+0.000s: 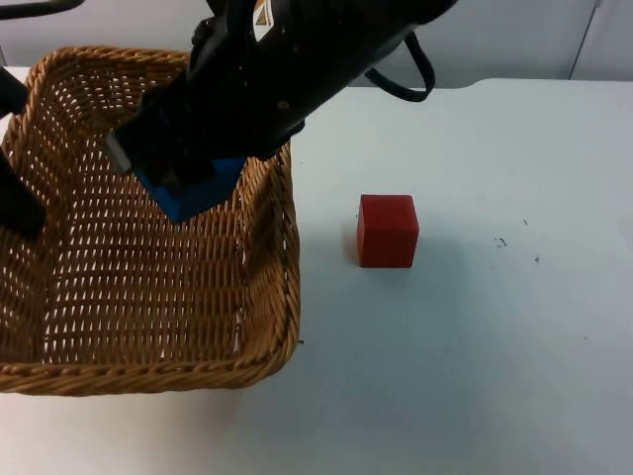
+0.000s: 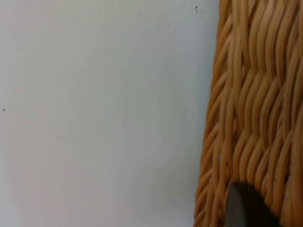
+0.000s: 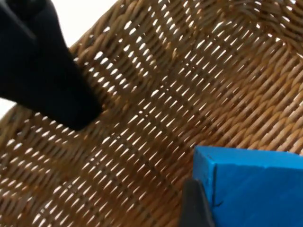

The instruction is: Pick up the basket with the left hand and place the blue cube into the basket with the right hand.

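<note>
The woven wicker basket takes up the left of the top view. My left gripper is shut on the basket's left rim, one black finger inside the wall. The left wrist view has the basket wall beside a fingertip. My right gripper reaches in from above and is shut on the blue cube, which hangs over the basket's inside near the right wall. In the right wrist view the blue cube sits above the basket floor, and the left gripper's finger is dark against the weave.
A red cube stands on the white table to the right of the basket, about a cube's width from its right rim. The grey partition wall closes the far side.
</note>
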`<move>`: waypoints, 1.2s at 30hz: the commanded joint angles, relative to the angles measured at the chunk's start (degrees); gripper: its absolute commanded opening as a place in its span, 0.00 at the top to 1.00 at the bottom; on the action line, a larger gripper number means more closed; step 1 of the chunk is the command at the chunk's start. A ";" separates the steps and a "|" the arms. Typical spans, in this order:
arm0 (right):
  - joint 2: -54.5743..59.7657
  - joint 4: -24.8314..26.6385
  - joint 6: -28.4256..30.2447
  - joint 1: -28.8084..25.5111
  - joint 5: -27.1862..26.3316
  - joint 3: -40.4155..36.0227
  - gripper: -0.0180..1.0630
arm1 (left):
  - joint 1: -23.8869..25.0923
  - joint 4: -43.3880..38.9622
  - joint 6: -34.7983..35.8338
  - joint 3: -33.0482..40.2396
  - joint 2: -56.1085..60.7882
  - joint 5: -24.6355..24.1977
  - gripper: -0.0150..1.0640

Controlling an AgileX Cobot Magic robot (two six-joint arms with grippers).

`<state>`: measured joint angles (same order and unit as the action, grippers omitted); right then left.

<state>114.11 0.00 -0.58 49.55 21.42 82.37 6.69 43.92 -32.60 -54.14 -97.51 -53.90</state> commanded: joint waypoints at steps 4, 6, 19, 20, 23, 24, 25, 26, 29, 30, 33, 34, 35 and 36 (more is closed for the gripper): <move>3.34 0.00 0.58 0.25 0.10 3.80 0.99 | 0.19 1.99 -0.44 -0.60 0.19 -1.07 0.99; 3.98 0.00 0.58 0.25 0.68 4.55 0.99 | 0.19 1.99 -0.44 -0.60 0.19 -1.07 0.99; 5.44 0.00 1.11 0.25 0.98 6.32 0.99 | 0.19 1.99 -0.44 -0.60 0.19 -1.07 0.99; 5.44 0.00 1.11 0.25 0.98 6.32 0.99 | 0.19 1.99 -0.44 -0.60 0.19 -1.07 0.99; 5.44 0.00 1.11 0.25 0.98 6.31 0.97 | 0.19 1.99 -0.44 -0.60 0.19 -1.07 0.99; 5.44 0.00 1.11 0.25 0.98 6.31 0.97 | 0.19 1.99 -0.44 -0.60 0.19 -1.07 0.99; 5.44 0.00 1.11 0.25 0.98 6.31 0.95 | 0.19 1.99 -0.44 -0.60 0.19 -1.07 0.99; 5.49 0.00 1.11 0.25 0.98 6.31 0.92 | 0.19 1.99 -0.44 -0.60 0.19 -1.07 0.99; 5.49 0.00 1.11 0.25 0.98 6.31 0.79 | 0.19 1.99 -0.44 -0.60 0.19 -1.07 0.99; 5.49 0.00 1.11 0.25 0.98 6.31 0.74 | 0.19 1.99 -0.44 -0.60 0.19 -1.07 0.99; 5.49 0.00 1.11 0.25 0.98 6.31 0.62 | 0.19 1.99 -0.43 -0.60 0.19 -1.18 0.99; 5.49 0.00 1.11 0.25 0.98 6.31 0.62 | 0.19 1.99 -0.43 -0.60 0.19 -1.18 0.99; 5.49 0.00 1.11 0.25 0.98 6.31 0.60 | 0.19 1.99 -0.43 -0.60 0.19 -1.18 0.99; 5.49 0.00 1.11 0.25 0.98 6.31 0.58 | 0.19 1.99 -0.43 -0.60 0.19 -1.18 0.99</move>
<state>119.65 0.00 0.00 49.55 22.57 88.22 6.69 44.03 -32.81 -54.14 -97.51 -53.90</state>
